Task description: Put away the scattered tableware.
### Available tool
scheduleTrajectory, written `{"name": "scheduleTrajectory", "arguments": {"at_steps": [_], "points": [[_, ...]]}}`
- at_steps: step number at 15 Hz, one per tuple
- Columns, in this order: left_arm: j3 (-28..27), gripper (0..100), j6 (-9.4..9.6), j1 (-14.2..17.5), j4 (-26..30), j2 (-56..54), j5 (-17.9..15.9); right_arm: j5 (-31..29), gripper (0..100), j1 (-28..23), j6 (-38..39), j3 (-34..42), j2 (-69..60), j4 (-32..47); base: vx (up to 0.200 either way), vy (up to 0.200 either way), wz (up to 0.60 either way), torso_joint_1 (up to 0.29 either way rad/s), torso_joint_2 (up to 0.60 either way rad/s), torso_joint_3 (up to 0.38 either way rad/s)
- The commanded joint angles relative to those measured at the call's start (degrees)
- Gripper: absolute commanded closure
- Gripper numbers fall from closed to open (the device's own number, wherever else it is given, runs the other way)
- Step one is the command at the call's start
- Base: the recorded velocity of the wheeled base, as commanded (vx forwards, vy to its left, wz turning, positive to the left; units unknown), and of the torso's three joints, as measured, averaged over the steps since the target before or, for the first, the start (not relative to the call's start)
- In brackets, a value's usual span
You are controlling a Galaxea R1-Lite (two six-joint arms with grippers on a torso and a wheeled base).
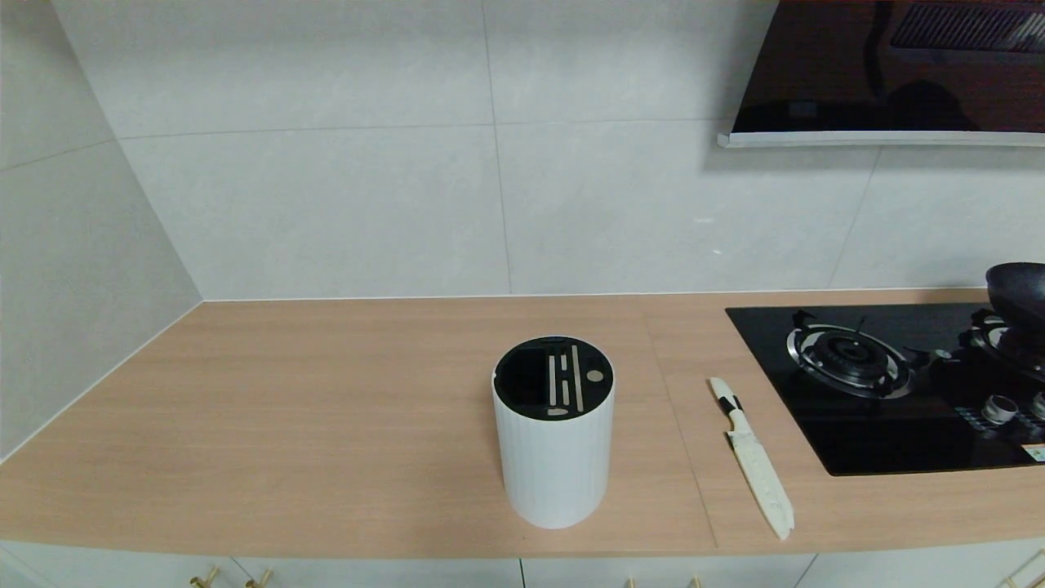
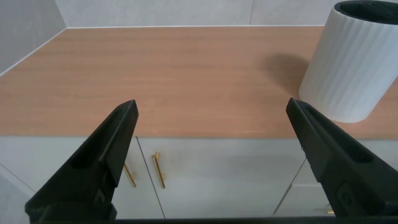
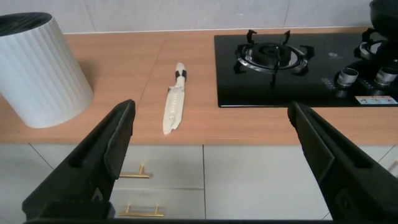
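Lying on our wooden surface, the cream knife sits at 3 o'clock of the white ribbed holder. Our left fingers and right fingers gape; we should pinch its handle squarely.

No text can be read; the sticker on the hob is illegible.

cream knife flat, right of white holder

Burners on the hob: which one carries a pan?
The right burner, farther from the knife, has a dark pan on it; the left burner, nearer the knife, stands bare.
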Motion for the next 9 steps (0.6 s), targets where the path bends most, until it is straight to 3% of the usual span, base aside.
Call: {"name": "scheduleTrajectory", "arguments": {"at_steps": [1, 6, 9], "points": [[0.0, 0, 0.05, 0.0, 0.0, 0.0, 0.0, 1.1, 0, 0.6, 1.9, -8.4, 3.2, 1.4, 0.0, 0.0, 0.0, 0.0, 0.0, 0.0], [0.0, 0, -0.04, 0.0, 0.0, 0.0, 0.0, 11.7, 0, 1.4, 0.9, -13.5, 27.3, 2.9, 0.0, 0.0, 0.0, 0.0, 0.0, 0.0], [0.0, 0, 0.05, 0.0, 0.0, 0.0, 0.0, 11.8, 0, 5.7, 0.6, -18.8, 43.4, 2.5, 0.0, 0.0, 0.0, 0.0, 0.0, 0.0]]}}
